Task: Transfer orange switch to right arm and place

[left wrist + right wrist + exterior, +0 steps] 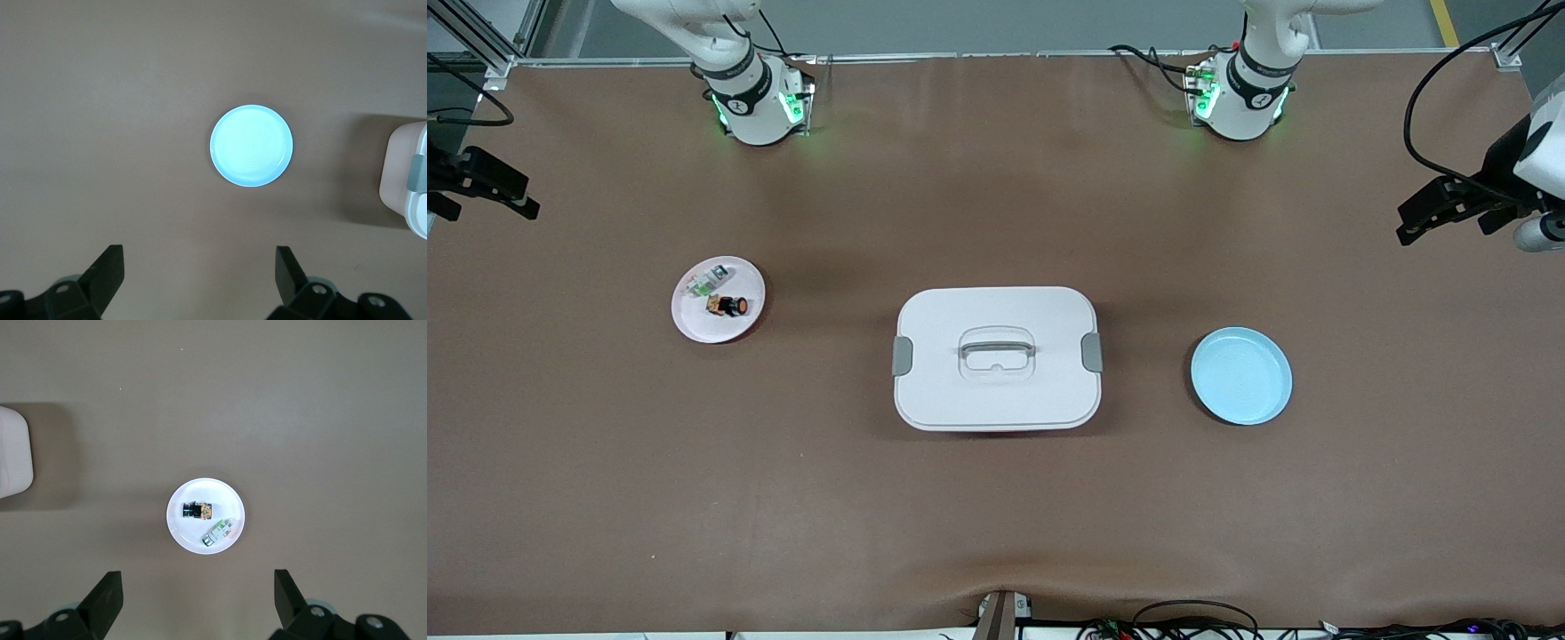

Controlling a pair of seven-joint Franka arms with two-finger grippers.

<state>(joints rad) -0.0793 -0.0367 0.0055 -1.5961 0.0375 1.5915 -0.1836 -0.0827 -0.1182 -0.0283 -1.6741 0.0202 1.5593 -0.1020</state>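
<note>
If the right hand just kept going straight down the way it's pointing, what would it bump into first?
Probably the bare table, just short of the white plate holding the orange switch. The right hand hangs open above that spot, though how high is hard to judge.

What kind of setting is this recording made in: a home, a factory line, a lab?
Most likely a robotics lab bench. Two arms are bolted along one edge of a brown-covered table, aluminium framing stands at a corner, and the props are staged: a closed white box between a pink plate and a blue plate.
</note>
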